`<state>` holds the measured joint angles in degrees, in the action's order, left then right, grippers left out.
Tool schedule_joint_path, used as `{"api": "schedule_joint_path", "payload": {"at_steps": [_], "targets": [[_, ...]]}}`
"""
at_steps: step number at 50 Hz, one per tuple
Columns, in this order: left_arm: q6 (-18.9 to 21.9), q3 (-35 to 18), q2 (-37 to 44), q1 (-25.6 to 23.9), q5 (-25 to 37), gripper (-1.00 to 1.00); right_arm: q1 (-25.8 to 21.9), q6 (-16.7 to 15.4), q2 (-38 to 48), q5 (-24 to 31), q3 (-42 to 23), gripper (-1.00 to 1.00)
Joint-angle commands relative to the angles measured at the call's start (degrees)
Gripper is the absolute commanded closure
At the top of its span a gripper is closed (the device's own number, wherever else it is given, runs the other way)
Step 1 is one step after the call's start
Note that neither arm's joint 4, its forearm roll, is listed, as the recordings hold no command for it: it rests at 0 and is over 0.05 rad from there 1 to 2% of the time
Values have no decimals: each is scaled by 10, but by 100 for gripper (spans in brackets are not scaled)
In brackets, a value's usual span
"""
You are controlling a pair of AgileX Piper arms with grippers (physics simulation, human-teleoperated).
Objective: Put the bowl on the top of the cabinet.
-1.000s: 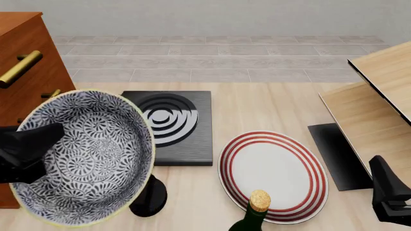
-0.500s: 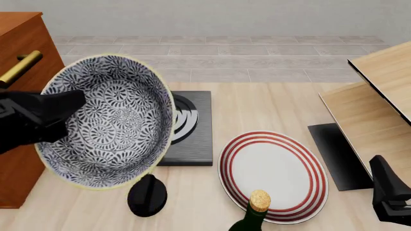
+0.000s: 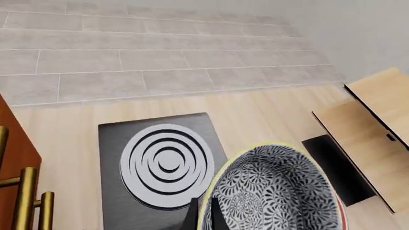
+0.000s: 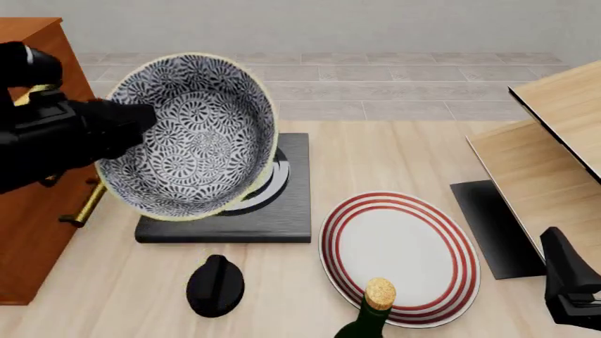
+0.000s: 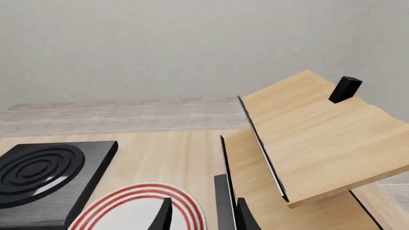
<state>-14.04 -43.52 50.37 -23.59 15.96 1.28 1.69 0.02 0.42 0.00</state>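
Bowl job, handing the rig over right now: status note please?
Left claw: shut on the bowl, held tilted in the air above the black stove block.
Right claw: open, low near the red-ringed plate, holding nothing.
Cabinet: at the table's left, top partly out of frame.
Done: bowl grasped and lifted.
Left: carry it left, set it on the cabinet top, release.

The place was a simulated kitchen-like tabletop. A black square hob with pale concentric heating rings (image 4: 272,184) sat on the light wooden table (image 4: 395,155), beside a flat white plate with red rings (image 4: 399,257) and a green corked bottle (image 4: 369,317) (only its neck showed). Grey tiled floor (image 4: 329,81) and a plain pale wall (image 5: 160,48) lay beyond.
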Motion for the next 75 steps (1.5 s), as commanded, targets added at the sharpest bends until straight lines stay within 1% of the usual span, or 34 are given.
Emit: {"api": "schedule_joint_path", "payload": {"at_steps": [1, 5, 6, 7, 8, 11, 13, 15, 16, 17, 19, 20, 23, 25, 26, 27, 29, 30, 31, 32, 33, 35, 39, 41, 42, 48, 49, 50, 57, 66, 69, 70, 72, 75], "targets": [[-17, -53, 69, 20, 12, 100, 0, -1, 0, 0, 0, -100], [-25, -73, 95, 21, 19, 100, 0, -1, 0, 0, 0, -100], [-23, -77, 103, 24, 20, 100, 0, -1, 0, 0, 0, -100], [-9, -85, 111, 23, 27, 100, 0, -1, 0, -1, 0, -100], [-8, -89, 115, 20, 29, 100, 0, -1, 0, -1, 0, -100], [-30, -104, 129, 20, 34, 100, 1, -1, 0, -1, 0, -100], [-39, -111, 130, 38, 37, 100, 0, -2, 0, 0, 0, -100], [-41, -117, 137, 37, 39, 100, 0, -2, 0, 0, 0, -100], [-48, -121, 142, 47, 41, 100, 0, -2, 0, 0, 0, -100], [-36, -126, 144, 61, 44, 100, 0, -2, 0, 0, 0, -100], [-43, -128, 155, 70, 45, 100, 1, -2, 0, -1, 0, -100], [-34, -131, 160, 82, 50, 100, 1, -2, 0, -1, 0, -100], [-23, -137, 182, 90, 58, 100, 1, -2, 0, -1, 0, -100], [-25, -134, 182, 94, 51, 100, 1, -1, 0, -1, 0, -100], [-20, -137, 188, 109, 56, 100, 1, -1, 0, -1, 0, -100], [-26, -139, 187, 97, 53, 100, 1, -1, 0, -1, 0, -100], [-38, -138, 190, 99, 52, 100, 1, -1, 0, -1, 0, -100], [-47, -137, 188, 80, 45, 100, 1, -1, 0, -1, 0, -100], [-38, -140, 191, 90, 49, 100, 1, -1, 0, -1, 0, -100], [-55, -136, 188, 83, 43, 100, 1, -1, 0, -1, 0, -100], [-45, -139, 191, 88, 47, 100, 2, -1, 0, -1, 0, -100], [-47, -140, 197, 79, 45, 100, 2, 0, 0, -1, 0, -100], [-37, -139, 194, 97, 40, 100, 2, -1, 0, -2, 0, -100], [-31, -143, 190, 92, 42, 100, 3, -1, 0, -2, 0, -100], [-26, -144, 186, 106, 44, 100, 3, -1, 0, -2, 0, -100], [-60, -159, 181, 110, 56, 100, 2, -3, 0, -1, 0, -100], [-70, -161, 186, 115, 61, 100, 2, -3, 0, -1, 0, -100], [-82, -160, 183, 133, 62, 100, 3, -3, 0, -1, 0, -100], [-118, -185, 188, 149, 87, 100, 3, -5, 0, -1, 0, -100], [-135, -231, 191, 153, 121, 100, 2, -6, 0, -1, 0, -100], [-138, -242, 191, 166, 130, 100, 2, -6, 0, -1, 0, -100], [-142, -249, 190, 190, 138, 100, 2, -7, 0, -1, 0, -100], [-140, -260, 188, 206, 146, 100, 2, -6, 0, -1, 0, -100], [-151, -271, 185, 233, 161, 100, 2, -6, 0, -1, 0, -100]]}}
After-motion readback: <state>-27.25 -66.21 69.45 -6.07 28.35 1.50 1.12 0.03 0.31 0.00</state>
